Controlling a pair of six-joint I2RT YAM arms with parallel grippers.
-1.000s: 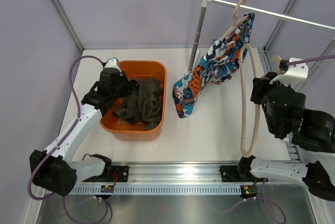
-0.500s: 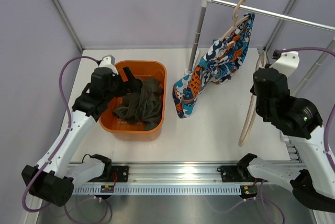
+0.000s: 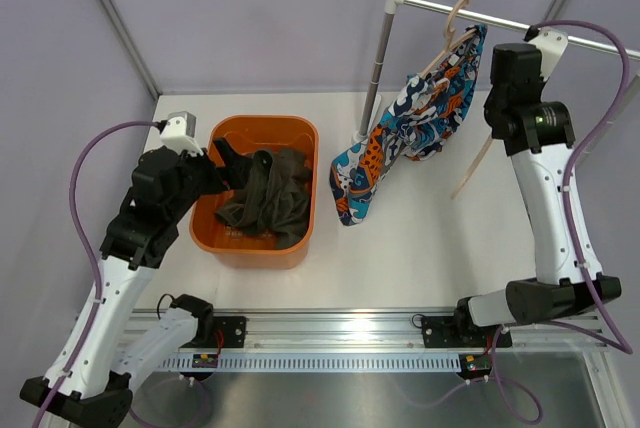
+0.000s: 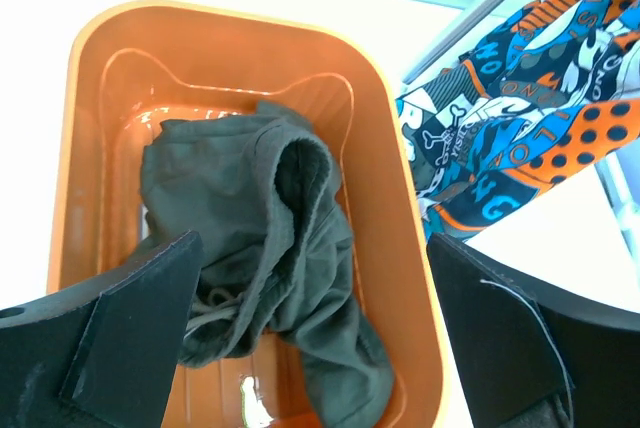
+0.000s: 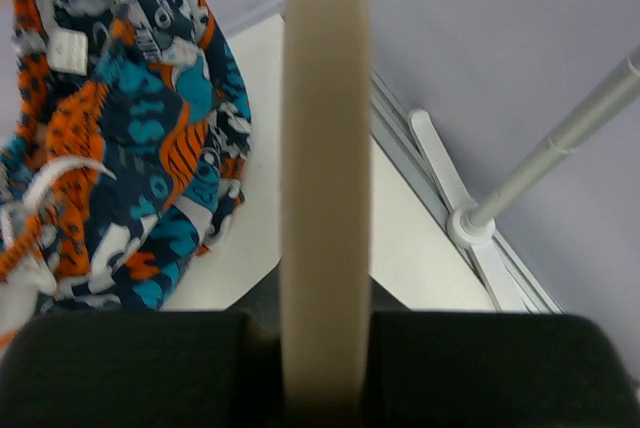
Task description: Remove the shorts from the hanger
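Tabletop (image 3: 420, 248) is lying pale under the whole scene, with the metal rail (image 3: 560, 34) running across the far right above it. Near the left side the orange basket (image 3: 262, 122) is sitting, and the olive shorts (image 3: 265, 198) are lying crumpled inside it, already off any hanger. The printed shorts (image 3: 410, 123) are hanging from a second hanger (image 3: 455, 26) hooked on the rail near its post, one leg drooping toward the table, so I am judging the task to be about half done.

The empty hanger (image 3: 475, 168) is dangling below the raised right arm, close beside the printed shorts without clearly touching them. The right gripper (image 3: 498, 133) is clamped on this hanger; its wrist view is showing the pale wood running straight up between the closed fingers. The left gripper (image 3: 222, 163) is hovering over the basket with its fingers spread wide apart, holding nothing, the olive shorts lying directly below it.

The step in hand appears to be getting rid of the empty hanger, probably by hooking it onto the rail. Doing that well is asking for a steady wrist, so the hanger is not swinging into the printed fabric, and for a spot on the bar well apart from the second hanger. The left arm is best lifting clear of the basket rim before reaching for the printed shorts.
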